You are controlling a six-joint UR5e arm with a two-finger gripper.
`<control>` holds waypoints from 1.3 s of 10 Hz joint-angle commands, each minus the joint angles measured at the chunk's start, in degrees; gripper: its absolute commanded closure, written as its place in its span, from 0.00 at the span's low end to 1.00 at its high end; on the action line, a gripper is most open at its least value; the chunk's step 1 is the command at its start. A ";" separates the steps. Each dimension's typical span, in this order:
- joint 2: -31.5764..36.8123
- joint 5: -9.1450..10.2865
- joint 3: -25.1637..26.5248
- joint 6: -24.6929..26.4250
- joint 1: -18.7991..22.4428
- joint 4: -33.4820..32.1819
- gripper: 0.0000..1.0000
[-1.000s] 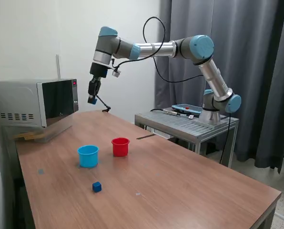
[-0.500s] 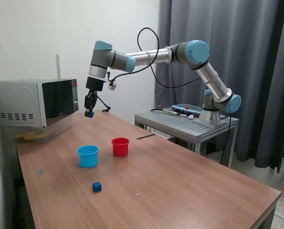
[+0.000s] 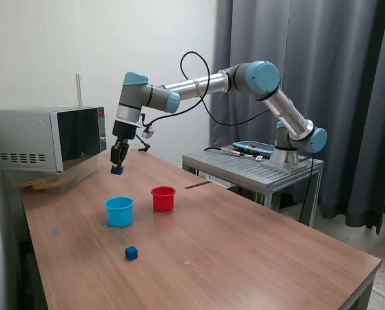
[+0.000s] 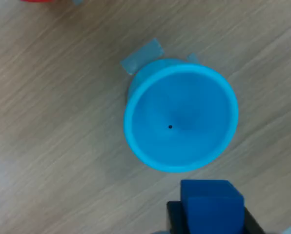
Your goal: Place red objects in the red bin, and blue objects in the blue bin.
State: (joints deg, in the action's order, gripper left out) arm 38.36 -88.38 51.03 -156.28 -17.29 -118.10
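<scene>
My gripper (image 3: 118, 169) hangs above the table, over and slightly behind the light blue cup, the blue bin (image 3: 119, 211). It is shut on a small dark blue cube (image 4: 211, 204), which shows between the fingers in the wrist view. That view looks straight down into the blue bin (image 4: 180, 119), which looks empty. The red bin (image 3: 163, 198), a red cup, stands just to the exterior view's right of the blue one. A second dark blue cube (image 3: 131, 253) lies on the table in front of the blue bin. No red cubes are in view.
A microwave (image 3: 47, 139) stands at the table's back, on the exterior view's left. A metal side table (image 3: 254, 165) carries the arm's base on the exterior view's right. The wooden table (image 3: 244, 258) stretches towards the camera.
The gripper has come down and moved to the exterior view's left with the blue cube in it, ending closer above the blue bin. The cups and the loose cube stayed put.
</scene>
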 commanded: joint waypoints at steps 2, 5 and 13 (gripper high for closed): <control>-1.35 0.05 0.38 0.01 0.33 -3.62 1.00; -1.62 0.05 1.69 0.01 0.33 -3.71 1.00; -1.79 0.31 5.74 -0.34 3.58 -6.00 1.00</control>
State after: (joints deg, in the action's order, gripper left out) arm 36.63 -88.06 56.67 -156.60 -13.83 -124.04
